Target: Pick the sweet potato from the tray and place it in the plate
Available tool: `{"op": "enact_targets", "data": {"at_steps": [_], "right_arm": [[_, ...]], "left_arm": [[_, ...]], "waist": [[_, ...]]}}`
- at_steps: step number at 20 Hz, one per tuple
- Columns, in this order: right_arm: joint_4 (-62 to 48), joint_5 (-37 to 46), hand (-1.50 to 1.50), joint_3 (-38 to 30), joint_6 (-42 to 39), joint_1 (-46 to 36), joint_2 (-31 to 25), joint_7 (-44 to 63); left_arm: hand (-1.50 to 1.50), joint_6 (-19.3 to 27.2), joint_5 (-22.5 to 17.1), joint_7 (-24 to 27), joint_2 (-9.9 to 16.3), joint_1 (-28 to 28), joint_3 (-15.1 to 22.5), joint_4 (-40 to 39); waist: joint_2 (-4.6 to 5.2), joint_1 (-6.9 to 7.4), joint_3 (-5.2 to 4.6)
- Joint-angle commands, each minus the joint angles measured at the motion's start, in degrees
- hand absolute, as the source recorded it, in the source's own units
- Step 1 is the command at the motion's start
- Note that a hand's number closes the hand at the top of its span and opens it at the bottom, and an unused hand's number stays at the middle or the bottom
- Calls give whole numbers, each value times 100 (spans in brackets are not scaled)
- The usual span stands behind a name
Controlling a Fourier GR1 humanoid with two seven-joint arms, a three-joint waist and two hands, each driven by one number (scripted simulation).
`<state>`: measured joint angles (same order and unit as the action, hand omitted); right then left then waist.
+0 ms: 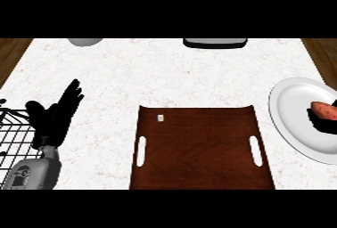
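The orange-brown sweet potato (321,108) is over the white plate (296,107) at the right edge of the head view. Black fingers of my right hand (322,122) curl round its lower side; the rest of that hand lies outside the view. I cannot tell whether the sweet potato touches the plate. The dark brown wooden tray (197,151) with two slot handles lies at the centre front and holds only a tiny pale speck (160,118). My left hand (56,116) rests open at the left, fingers pointing up, well away from the tray.
A black wire rack (14,138) stands at the left edge beside my left forearm. At the counter's far edge sit a grey bowl-like object (85,42) and a dark-rimmed white item (215,43). Wooden floor shows past both sides of the counter.
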<state>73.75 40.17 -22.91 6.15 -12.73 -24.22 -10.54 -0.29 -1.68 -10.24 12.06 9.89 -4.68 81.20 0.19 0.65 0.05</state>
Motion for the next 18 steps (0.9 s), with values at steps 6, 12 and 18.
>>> {"op": "enact_targets", "data": {"at_steps": [6, 12, 18], "right_arm": [[-2632, -372, -150, -177, -683, -506, -558, -1169], [-3241, -618, -150, -347, -388, -1132, -812, -2329], [-2408, -1922, -150, -787, -1490, -1054, -518, -3330]], "left_arm": [[0, 13, 43, -22, -75, 4, 25, 26], [0, 130, 196, 75, -225, -21, 109, 4], [0, 128, 153, 75, -105, 71, -79, -226]], "waist": [[17, 37, 8], [-4, 7, 4], [-34, -132, -2]]}}
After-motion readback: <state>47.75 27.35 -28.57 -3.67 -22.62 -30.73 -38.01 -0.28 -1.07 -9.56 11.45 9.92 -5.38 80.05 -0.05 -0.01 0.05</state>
